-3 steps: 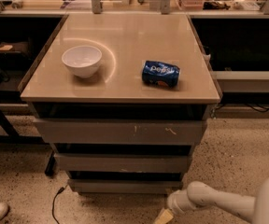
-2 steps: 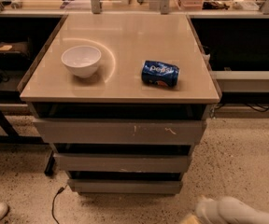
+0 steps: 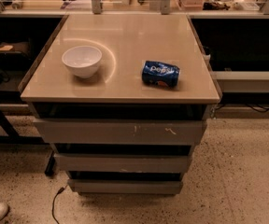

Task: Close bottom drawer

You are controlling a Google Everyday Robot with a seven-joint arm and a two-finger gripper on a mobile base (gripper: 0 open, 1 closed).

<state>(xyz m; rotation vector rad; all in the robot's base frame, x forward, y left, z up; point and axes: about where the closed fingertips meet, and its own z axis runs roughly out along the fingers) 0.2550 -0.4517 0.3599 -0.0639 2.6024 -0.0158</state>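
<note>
The bottom drawer [image 3: 125,187] sits lowest under the counter [image 3: 134,36] — white bowl [image 3: 81,60] and blue can [image 3: 160,73] on top; tool out of frame.

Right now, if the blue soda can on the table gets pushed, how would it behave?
The blue can lies on its side on the glossy tabletop, so it would probably roll or slide easily. Its outline seems slightly crushed, so it is likely empty, light, and would roll unevenly. The gripper is out of view.
</note>
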